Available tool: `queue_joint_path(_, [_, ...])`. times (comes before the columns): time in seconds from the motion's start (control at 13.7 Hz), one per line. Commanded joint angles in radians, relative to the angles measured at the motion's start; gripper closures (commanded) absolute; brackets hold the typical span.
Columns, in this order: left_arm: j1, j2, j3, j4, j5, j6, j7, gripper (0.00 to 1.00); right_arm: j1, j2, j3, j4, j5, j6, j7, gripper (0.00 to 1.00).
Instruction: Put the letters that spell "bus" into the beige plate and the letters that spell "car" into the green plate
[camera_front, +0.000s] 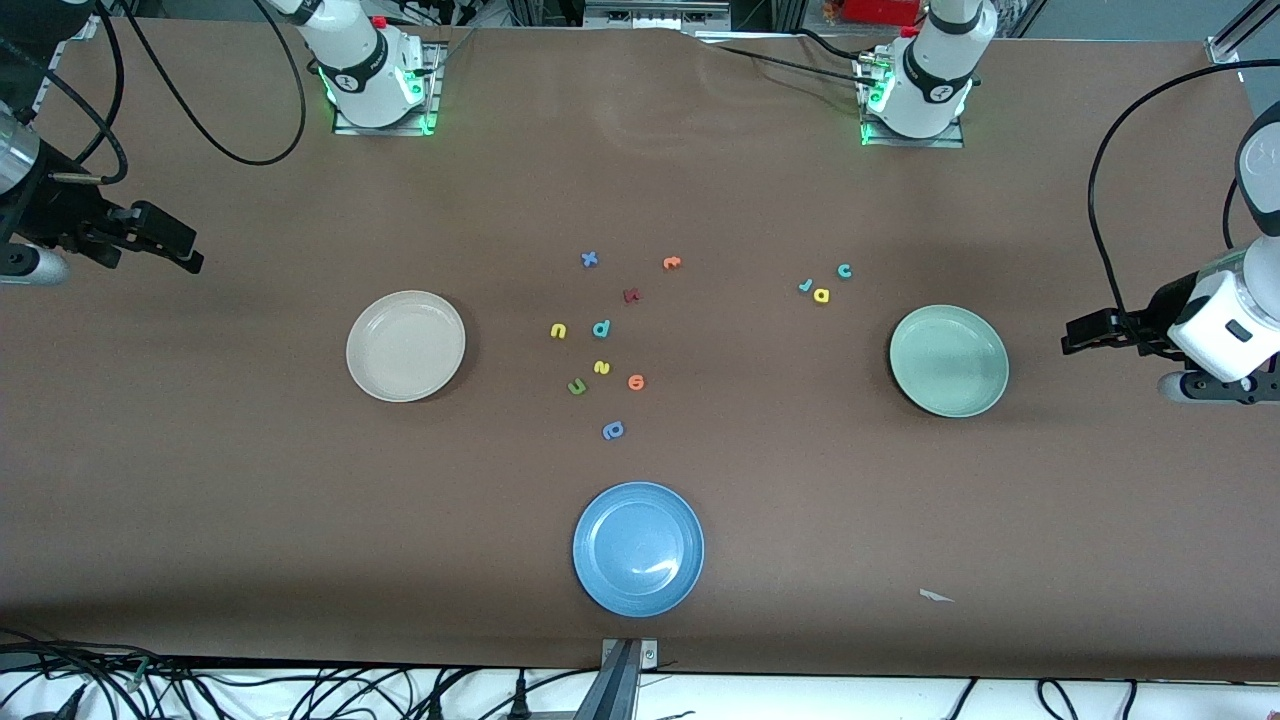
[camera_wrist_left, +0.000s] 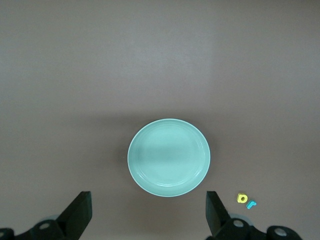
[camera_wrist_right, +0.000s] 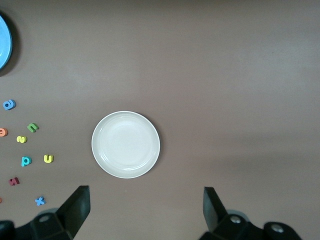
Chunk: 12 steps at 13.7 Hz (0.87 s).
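Both arms waited high at the bench ends: left claw (camera_front: 1085, 335) spread and empty over bare bench at the left arm's end, about 3 o'clock of the green plate (camera_front: 948, 361); right claw (camera_front: 170, 240) spread and empty at the right arm's end, about 10 o'clock of the beige plate (camera_front: 405, 346). Both plates held nothing. Teal c (camera_front: 844, 271), yellow a (camera_front: 821, 295) and teal r (camera_front: 805, 286) sat bunched at roughly 11 o'clock of the green plate, the a and r nearly touching. Mid-bench, yellow u (camera_front: 558, 331) lay just beside teal b (camera_front: 601, 328), with yellow s (camera_front: 601, 367) at 6 o'clock of the b. Decoys crowded them: green u (camera_front: 577, 386) and an orange letter (camera_front: 636, 382) flanked the s, a blue b-shape (camera_front: 613, 430) lay nearer the camera, toward the blue plate (camera_front: 638, 549). Risks, as judged: wrong-letter picks, since the two u's and two b-shapes differed mainly in colour; a spread claw closing on the a could drag the r along; thin foam lying flat could slip from the fingers or get pushed rather than lifted.
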Motion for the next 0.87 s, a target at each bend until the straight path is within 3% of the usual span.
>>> queue_joint_path(0.0, [-0.003, -0.004, 0.002, -0.003, 0.018, -0.008, -0.007, 0.0, 0.002, -0.003, 0.002, 0.004, -0.002, -0.001, 0.001, 0.0])
queue_joint_path(0.8, [-0.005, -0.015, 0.0, 0.002, 0.009, -0.062, -0.065, 0.0, 0.002, -0.003, 0.002, 0.002, -0.002, -0.002, -0.008, 0.0])
